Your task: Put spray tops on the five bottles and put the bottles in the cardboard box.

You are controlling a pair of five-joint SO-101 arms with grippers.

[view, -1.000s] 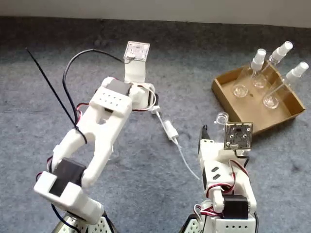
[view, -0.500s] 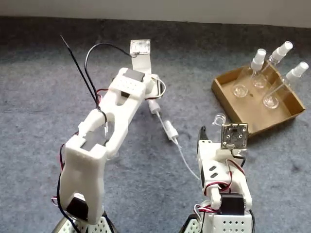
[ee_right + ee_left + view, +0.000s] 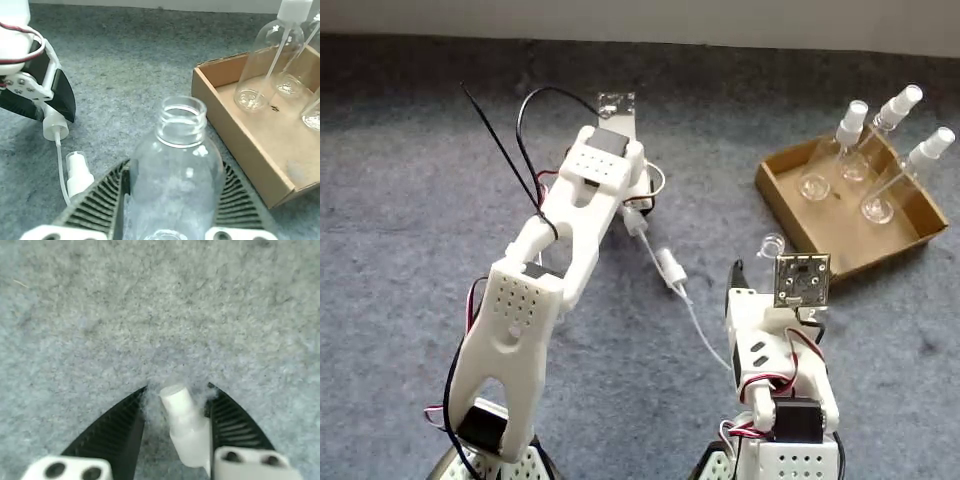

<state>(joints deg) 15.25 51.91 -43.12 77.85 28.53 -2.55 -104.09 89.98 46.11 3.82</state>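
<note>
The bench (image 3: 410,180) is covered in grey carpet-like cloth. The left arm (image 3: 550,270) stretches from the near left corner to the middle of the bench, toward the far edge. The right arm (image 3: 775,370) is folded low at the near edge, right of the middle.

The box (image 3: 790,215), an open cardboard tray, lies near the right edge, toward the far side. Three bottles (image 3: 817,172) stand upright inside it. All three are clear and each carries a white spray top, with the thin tube reaching down to the base.

A fourth bottle (image 3: 172,175) is clear too, and its neck is open and bare. The right gripper (image 3: 175,165) is clenched on it, one ribbed black jaw on each side of its body. In the high view its mouth shows just beside the near left wall of the box, apart from it.

The left gripper (image 3: 177,386) is part open around a spray top (image 3: 186,427), which lies against one jaw. The white end sticks out past the jaw tips, above the cloth. In the right wrist view its thin tube trails down from it toward the near edge.

A loose top (image 3: 670,268) lies flat on the cloth between the two grippers, just beside that tube.
</note>
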